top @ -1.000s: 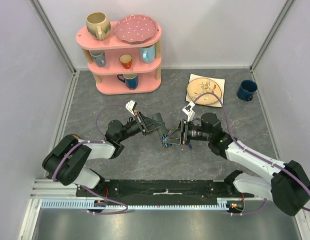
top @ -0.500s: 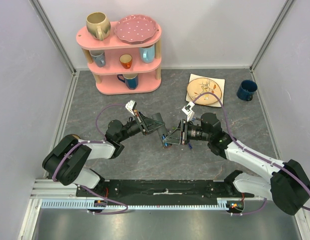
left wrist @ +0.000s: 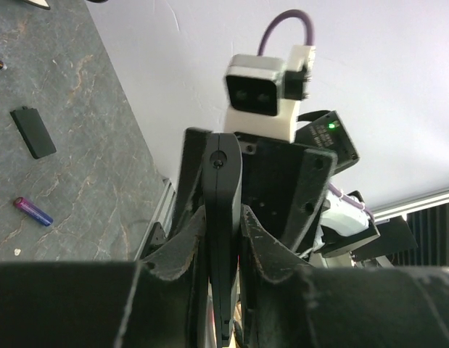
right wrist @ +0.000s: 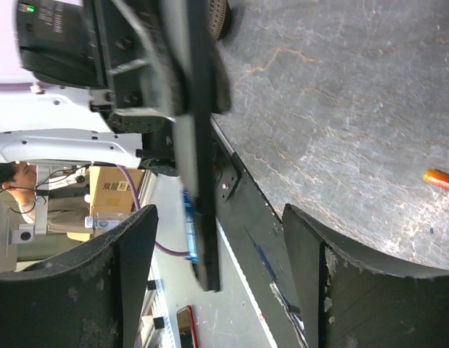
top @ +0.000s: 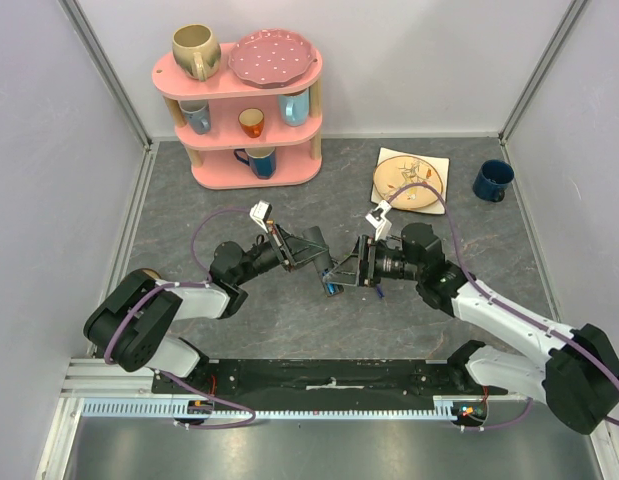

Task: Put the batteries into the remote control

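Left claw (left wrist: 224, 221) clamps remote control (left wrist: 223, 163); right claw (right wrist: 218, 221) gapes.

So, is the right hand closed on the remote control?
No, in the right wrist view the right hand has its fingers wide apart, with a clear gap on each side of the remote control.

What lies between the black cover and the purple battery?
Nothing: bare tabletop separates the black cover from the purple battery, as the left wrist view shows.
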{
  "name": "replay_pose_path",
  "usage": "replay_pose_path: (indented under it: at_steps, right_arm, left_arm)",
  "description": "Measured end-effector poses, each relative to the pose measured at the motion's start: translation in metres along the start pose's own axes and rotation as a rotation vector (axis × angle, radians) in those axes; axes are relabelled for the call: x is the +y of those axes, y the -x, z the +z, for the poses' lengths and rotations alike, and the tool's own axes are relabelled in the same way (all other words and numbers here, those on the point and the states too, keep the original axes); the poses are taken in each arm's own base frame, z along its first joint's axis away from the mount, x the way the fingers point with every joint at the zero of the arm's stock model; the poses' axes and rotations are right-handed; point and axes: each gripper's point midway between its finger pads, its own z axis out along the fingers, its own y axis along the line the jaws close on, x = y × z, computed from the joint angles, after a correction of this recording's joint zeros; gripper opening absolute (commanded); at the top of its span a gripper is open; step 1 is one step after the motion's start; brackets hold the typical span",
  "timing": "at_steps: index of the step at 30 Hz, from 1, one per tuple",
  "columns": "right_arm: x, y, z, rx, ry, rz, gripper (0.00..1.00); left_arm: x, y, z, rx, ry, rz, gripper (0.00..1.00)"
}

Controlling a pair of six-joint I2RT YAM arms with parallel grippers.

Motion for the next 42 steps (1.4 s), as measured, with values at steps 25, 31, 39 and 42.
replay_pose_path:
  at_steps: [25,31,39,42]
  right_arm:
    - [-0.106,0.065,-0.081,-0.203,-0.813,-0.335,0.88]
    - [-0.136,0.070,-0.086,-0.153,-0.952,-0.393,0.82]
    - [-0.182,0.087,-0.091,-0.131,-1.115,-0.353,0.56]
    - [-0.202,0.102,-0.105,-0.173,-1.166,-0.298,0.49]
  left_arm:
    - [-0.029,-0.001,-0.045,-0.088,-0.058,0.194,0.02]
    - [-0.016,-0.009,-0.053,-0.073,-0.011,0.184,0.02]
    - [0.005,-0.026,-0.072,-0.055,0.027,0.141,0.02]
    - [0.002,-0.029,-0.076,-0.054,0.012,0.140,0.02]
